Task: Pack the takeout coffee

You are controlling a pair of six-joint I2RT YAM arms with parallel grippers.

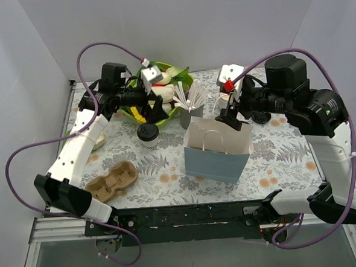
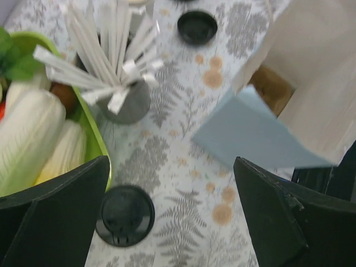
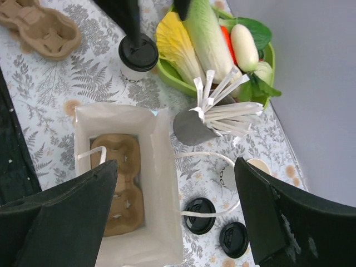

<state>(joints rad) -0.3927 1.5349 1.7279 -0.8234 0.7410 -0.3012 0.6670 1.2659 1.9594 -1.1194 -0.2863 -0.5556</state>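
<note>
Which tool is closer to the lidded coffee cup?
Left. The left tool hovers open just beyond the coffee cup; the right tool is open above the paper bag, farther off.

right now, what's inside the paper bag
A brown cardboard cup carrier lies flat in the paper bag, no cup in it. Its lower corner is hidden behind the right hand.

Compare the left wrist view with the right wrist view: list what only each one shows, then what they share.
Left wrist only: the bag's blue outer face. Right wrist only: the cardboard cup tray lying on the table, and the right pincer, open. Both: the left pincer, open with nothing in it, the lidded coffee cup, the grey cup of straws, the green bowl of vegetables, at least one loose black lid, and the bag.
</note>
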